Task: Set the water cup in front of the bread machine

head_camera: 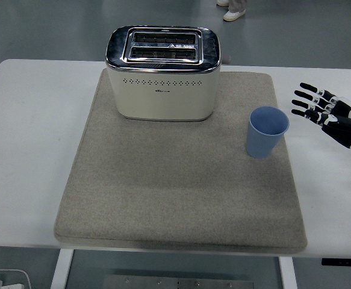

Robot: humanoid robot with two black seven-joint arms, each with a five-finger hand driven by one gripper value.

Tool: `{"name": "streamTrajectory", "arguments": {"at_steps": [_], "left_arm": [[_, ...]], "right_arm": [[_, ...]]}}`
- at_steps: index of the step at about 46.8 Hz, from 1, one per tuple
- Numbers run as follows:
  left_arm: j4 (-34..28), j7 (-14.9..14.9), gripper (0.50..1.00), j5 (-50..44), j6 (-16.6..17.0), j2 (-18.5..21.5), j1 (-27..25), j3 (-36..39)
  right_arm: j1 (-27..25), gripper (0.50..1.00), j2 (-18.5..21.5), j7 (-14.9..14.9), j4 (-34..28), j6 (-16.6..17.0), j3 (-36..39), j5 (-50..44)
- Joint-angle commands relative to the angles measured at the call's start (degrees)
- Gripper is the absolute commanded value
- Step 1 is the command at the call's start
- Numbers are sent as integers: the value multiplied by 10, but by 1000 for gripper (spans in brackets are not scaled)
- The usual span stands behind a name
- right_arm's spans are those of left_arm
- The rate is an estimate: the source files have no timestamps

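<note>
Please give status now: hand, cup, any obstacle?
Right hand open, beside the cup, not touching. Cup upright on mat, right of toaster. Path clear.

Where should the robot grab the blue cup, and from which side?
Wrap the fingers around the blue cup's side wall, about mid-height, coming in from its right. It stands upright with no handle showing, and tapers toward the base. The right hand already hangs open on that side, fingers pointing at the cup, with nothing between them.

Right hand (332, 114): at right edge of frame, mid-height, fingers (304, 103) spread, pointing left, holding nothing.
</note>
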Motion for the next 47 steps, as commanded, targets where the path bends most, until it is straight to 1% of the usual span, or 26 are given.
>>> {"name": "streamTrajectory", "arguments": {"at_steps": [1,13,26,33,41,47], "left_arm": [[-1,0,1000,0,0,0,-1,0],[0,0,1000,0,0,0,0,0],[0,0,1000,0,-1,0,0,0],[0,-1,1000,0,0,0,-1,0],[0,0,1000,0,0,0,0,0],[0,0,1000,0,0,0,0,0]], "right_arm": [[-9,930,0,2,11,0,9,-19],[-31,930,0,13,34,0,14,-48],[-39,930,6,14,38,0,17,-72],[-40,930,21,14,38,0,21,-78],[-48,930,42,14,38,0,45,-111],[-50,930,49,14,38,0,48,-125]]}}
